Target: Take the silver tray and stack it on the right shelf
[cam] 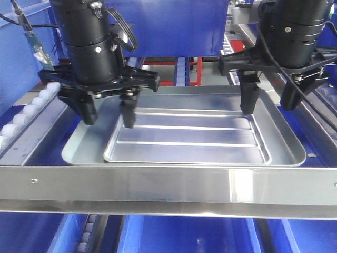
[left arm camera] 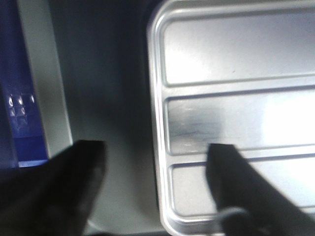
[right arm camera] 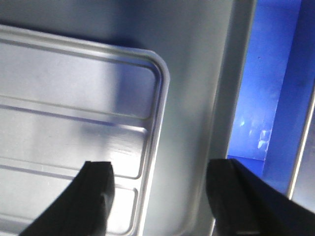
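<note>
The silver tray [cam: 184, 137], shiny with raised ribs, lies flat inside a larger, duller steel tray [cam: 84, 147] on the shelf behind its wide steel front rail [cam: 168, 190]. My left gripper [cam: 109, 118] is open and straddles the silver tray's left rim, one finger inside and one outside. In the left wrist view the gripper [left arm camera: 156, 150] is above that rim of the tray [left arm camera: 236, 64]. My right gripper [cam: 269, 105] is open and straddles the right rim. In the right wrist view the gripper [right arm camera: 162, 169] is over the rim of the tray [right arm camera: 74, 98]. Both hold nothing.
White rollers [cam: 31, 108] run along the shelf's left side. A blue bin [cam: 174, 26] stands close behind the trays, and more blue bins [cam: 184, 234] sit below the rail. The larger tray's raised rim [right arm camera: 224, 98] borders the right gripper's outer finger.
</note>
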Tool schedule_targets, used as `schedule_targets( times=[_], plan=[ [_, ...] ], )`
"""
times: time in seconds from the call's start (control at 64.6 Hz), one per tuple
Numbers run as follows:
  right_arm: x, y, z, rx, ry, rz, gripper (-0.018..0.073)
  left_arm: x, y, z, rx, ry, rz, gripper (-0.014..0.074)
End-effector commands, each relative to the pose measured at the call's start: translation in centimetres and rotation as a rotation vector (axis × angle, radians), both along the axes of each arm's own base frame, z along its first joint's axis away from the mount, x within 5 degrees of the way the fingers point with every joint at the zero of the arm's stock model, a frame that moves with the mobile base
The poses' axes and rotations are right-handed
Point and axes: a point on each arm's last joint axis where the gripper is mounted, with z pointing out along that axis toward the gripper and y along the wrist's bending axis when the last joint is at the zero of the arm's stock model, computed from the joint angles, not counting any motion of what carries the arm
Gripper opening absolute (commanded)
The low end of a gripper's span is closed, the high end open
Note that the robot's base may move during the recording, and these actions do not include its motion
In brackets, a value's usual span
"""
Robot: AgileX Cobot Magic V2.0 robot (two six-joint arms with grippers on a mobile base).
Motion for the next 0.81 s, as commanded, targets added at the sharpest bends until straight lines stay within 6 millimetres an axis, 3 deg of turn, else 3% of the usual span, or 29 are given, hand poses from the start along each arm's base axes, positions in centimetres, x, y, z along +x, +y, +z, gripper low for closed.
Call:
schedule_targets(
  times=[0.0,0.201,0.31,0.496,0.619,0.697,0.79],
  plan=[
    [0.1,-0.2,3.1,0.019,-0.118,0.019,0.0529,0.0,0.1,3.1,-0.049,-0.088,-0.007,0.0508],
    [-0.3,-0.4,4.2,0.031,-0.146,0.018,0.0524,-0.2,0.3,3.3,-0.035,-0.075,-0.002,0.0494],
    [-0.9,-0.7,5.5,0.042,-0.172,0.015,0.0451,-0.8,0.8,4.5,-0.029,-0.080,0.002,0.0449],
    [-2.7,-1.5,7.9,0.047,-0.202,0.010,0.0201,-2.9,2.1,8.9,-0.023,-0.162,-0.091,0.0256],
    [-4.2,-2.1,8.8,0.025,-0.186,0.019,0.0040,-4.9,3.5,11.3,-0.052,-0.246,-0.119,0.0037],
    [-5.3,-2.5,8.7,0.022,-0.190,0.028,0.0056,-6.5,4.5,11.1,-0.074,-0.276,-0.131,-0.0106],
    [-6.6,-3.0,8.0,0.027,-0.203,0.042,0.0056,-8.5,5.8,9.9,-0.101,-0.310,-0.153,-0.0090]
  ],
)
